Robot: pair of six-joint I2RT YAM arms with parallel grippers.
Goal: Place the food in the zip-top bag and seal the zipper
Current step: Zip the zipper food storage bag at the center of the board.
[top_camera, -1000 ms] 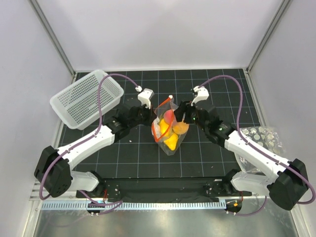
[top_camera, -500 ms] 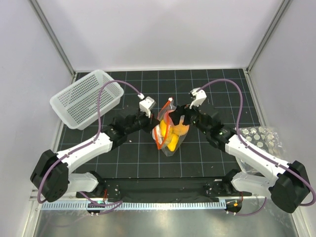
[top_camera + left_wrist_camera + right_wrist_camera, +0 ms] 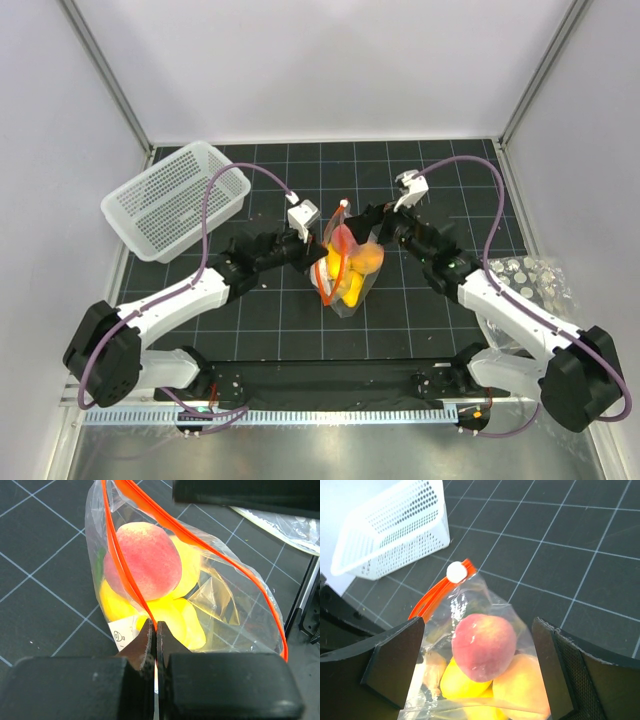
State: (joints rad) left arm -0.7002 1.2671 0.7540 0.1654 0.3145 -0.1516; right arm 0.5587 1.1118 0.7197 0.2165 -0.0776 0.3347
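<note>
The clear zip-top bag (image 3: 346, 272) stands mid-table, holding the pink-red peach (image 3: 142, 560) and yellow fruits (image 3: 176, 622). My left gripper (image 3: 313, 254) is shut on the red-orange zipper strip (image 3: 122, 565) midway along the left side of the bag's mouth; the mouth gapes open beyond the pinch. My right gripper (image 3: 374, 232) is open, with its fingers (image 3: 395, 655) either side of the bag's upper part and not clamping it. In the right wrist view the peach (image 3: 482, 647), yellow-orange pieces (image 3: 527, 685) and the zipper's white slider (image 3: 455, 571) show. The grapes are not visible.
The white perforated basket (image 3: 175, 200) lies tilted at the back left, also in the right wrist view (image 3: 390, 527). The clear plastic sheet with white dots (image 3: 527, 276) lies at the right edge by my right arm. Metal frame posts stand at both back corners.
My left gripper has moved right and nearer, carrying the bag's zipper strip. The bag has narrowed and stands more upright. My right gripper went in towards the bag, then drew back slightly.
</note>
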